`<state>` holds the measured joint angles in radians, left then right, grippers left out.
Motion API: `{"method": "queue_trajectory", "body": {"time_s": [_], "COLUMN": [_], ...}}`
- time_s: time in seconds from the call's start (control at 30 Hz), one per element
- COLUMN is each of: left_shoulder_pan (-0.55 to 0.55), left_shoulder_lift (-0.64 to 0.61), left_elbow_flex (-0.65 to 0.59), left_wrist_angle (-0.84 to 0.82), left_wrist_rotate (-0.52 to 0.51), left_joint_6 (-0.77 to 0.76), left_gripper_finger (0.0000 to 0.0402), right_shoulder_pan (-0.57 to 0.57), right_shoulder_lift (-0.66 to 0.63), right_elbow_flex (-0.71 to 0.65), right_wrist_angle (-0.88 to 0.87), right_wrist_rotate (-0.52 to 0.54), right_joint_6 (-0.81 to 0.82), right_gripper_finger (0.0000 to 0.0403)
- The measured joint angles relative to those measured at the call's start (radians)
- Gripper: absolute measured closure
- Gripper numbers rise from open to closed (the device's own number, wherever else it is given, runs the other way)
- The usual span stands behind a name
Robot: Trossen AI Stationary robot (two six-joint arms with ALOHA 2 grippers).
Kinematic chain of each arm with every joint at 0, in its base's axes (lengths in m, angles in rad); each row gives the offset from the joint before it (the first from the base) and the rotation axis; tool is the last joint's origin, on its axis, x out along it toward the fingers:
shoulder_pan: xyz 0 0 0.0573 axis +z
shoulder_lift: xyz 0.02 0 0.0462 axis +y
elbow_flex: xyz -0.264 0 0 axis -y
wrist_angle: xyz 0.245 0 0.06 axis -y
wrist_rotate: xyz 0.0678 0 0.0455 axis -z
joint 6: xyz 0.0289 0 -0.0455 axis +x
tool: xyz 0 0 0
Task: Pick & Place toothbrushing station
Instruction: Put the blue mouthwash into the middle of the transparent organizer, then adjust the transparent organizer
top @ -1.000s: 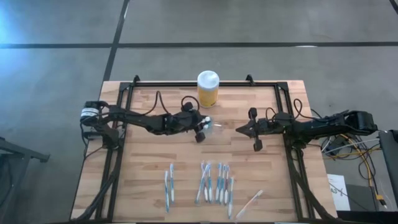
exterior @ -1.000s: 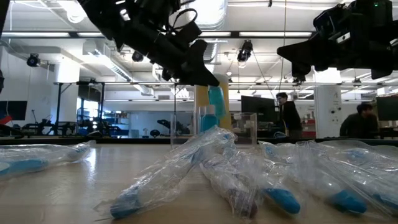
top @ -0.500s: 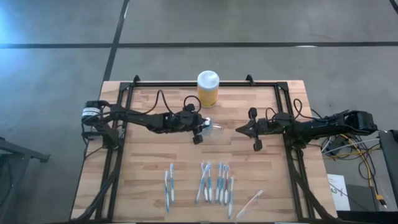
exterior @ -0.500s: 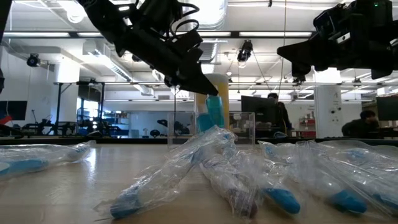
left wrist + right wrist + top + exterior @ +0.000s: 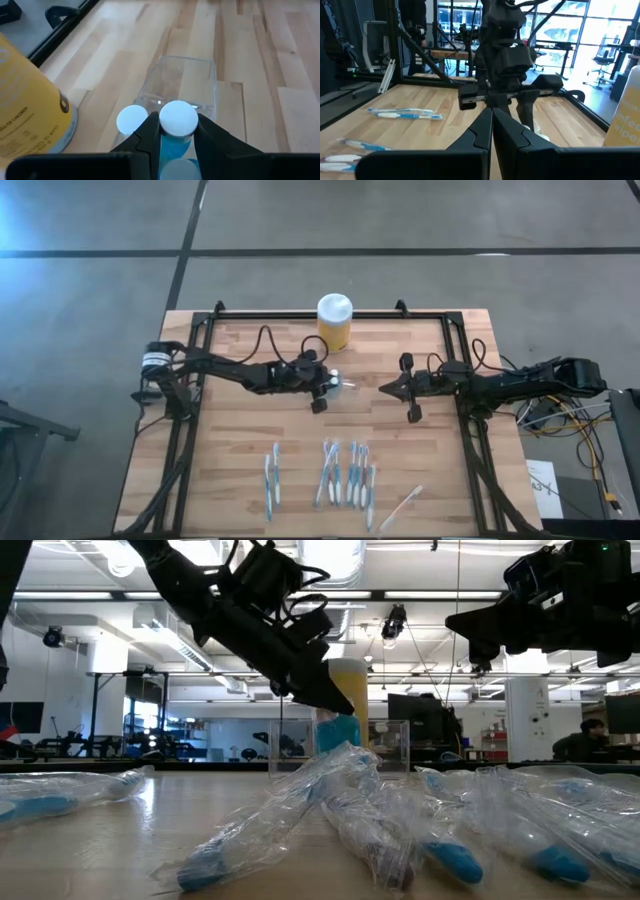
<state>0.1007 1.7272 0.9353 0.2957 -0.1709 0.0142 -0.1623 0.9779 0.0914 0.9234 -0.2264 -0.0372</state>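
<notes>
Wooden table (image 5: 230, 440): left hand (image 5: 172, 131) clamps blue tube (image 5: 176, 125); right hand (image 5: 385, 388) together

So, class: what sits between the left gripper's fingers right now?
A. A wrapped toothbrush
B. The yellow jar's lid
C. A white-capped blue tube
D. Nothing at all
C: in the left wrist view the left gripper is shut on a white-capped blue tube, just above the clear holder; the yellow jar stands beside it, untouched.

Two dark jointed arms (image 5: 225, 367), looping black cables, white band near left base.
</notes>
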Motion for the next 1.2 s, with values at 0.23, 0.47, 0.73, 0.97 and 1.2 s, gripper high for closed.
{"method": "queue_trajectory", "body": {"time_s": [0.23,0.47,0.73,0.97,1.2], "left_shoulder_pan": [0.004,0.003,0.004,-0.002,-0.044], "left_shoulder_lift": [0.029,0.018,-0.017,-0.224,-0.567], "left_elbow_flex": [0.022,0.020,0.018,0.017,-0.175], "left_wrist_angle": [0.008,0.001,-0.007,-0.147,-0.245], "left_wrist_rotate": [0.013,0.018,0.014,0.058,0.032], "left_joint_6": [0.003,-0.014,-0.023,-0.023,-0.052], "left_gripper_finger": [0.0310,0.0224,0.0136,0.0131,0.0199], "right_shoulder_pan": [0.000,0.000,0.000,0.000,0.000], "right_shoulder_lift": [0.000,0.000,0.000,0.001,0.025], "right_elbow_flex": [0.000,0.000,0.000,0.000,0.000], "right_wrist_angle": [-0.003,-0.009,-0.010,-0.025,-0.038], "right_wrist_rotate": [0.000,0.000,-0.001,0.000,0.002], "right_joint_6": [0.000,0.003,0.003,0.000,0.000], "right_gripper_finger": [0.0394,0.0394,0.0394,0.0394,0.0394]}}
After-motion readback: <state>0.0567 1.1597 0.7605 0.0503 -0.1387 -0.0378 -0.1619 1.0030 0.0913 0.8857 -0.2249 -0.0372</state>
